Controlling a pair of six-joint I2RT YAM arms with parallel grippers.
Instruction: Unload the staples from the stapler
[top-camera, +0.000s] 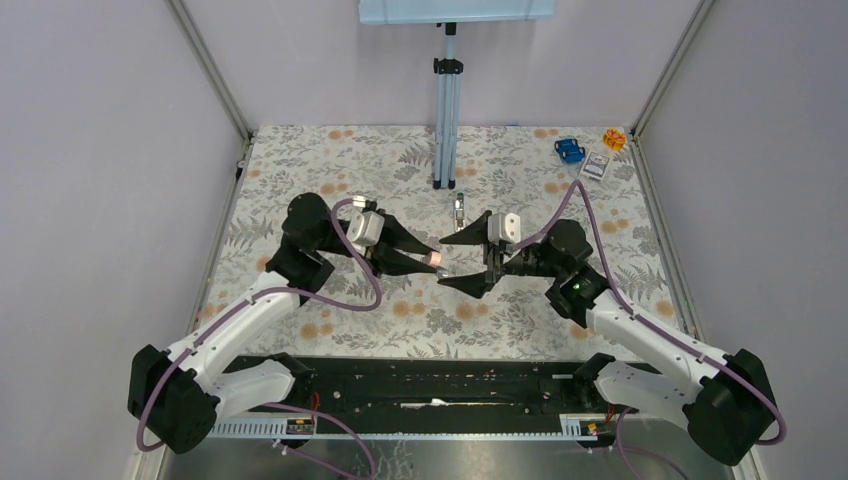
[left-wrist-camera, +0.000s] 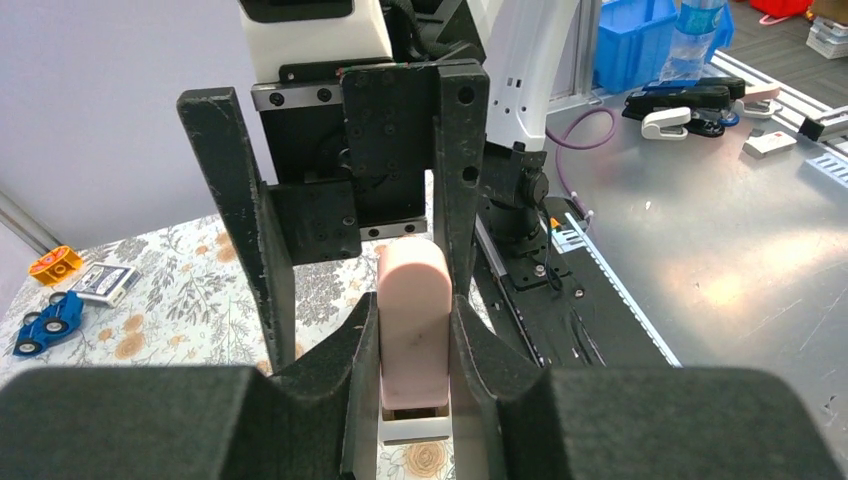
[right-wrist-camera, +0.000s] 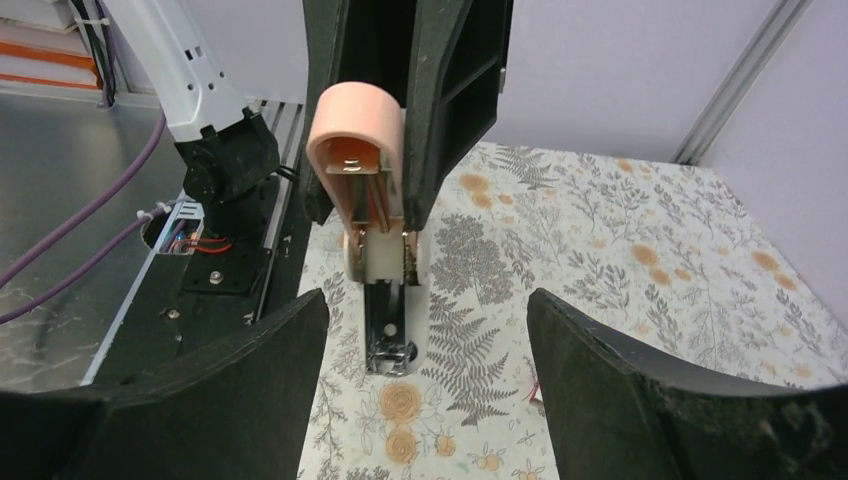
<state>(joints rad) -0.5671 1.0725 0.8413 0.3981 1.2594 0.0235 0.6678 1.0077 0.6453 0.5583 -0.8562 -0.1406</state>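
Left gripper (top-camera: 428, 258) is clenched on the pink stapler (right-wrist-camera: 362, 150), whose metal magazine (right-wrist-camera: 388, 325) hangs open toward 6 o'clock. Right gripper (top-camera: 462, 262) stands released at its 3 o'clock in the top view. No staples can be made out. Judged step: extraction, which calls for a fine pinch in the channel.

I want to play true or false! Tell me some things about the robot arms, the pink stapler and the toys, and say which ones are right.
1. The left gripper is pinching the pink stapler. True.
2. The right gripper is squeezed shut. False: its fingers stand wide apart and hold nothing.
3. The blue toy car sits near the far right corner of the table. True.
4. The orange toy lies beside the left arm's base. False: it is in the far right corner, close to the blue toy car.
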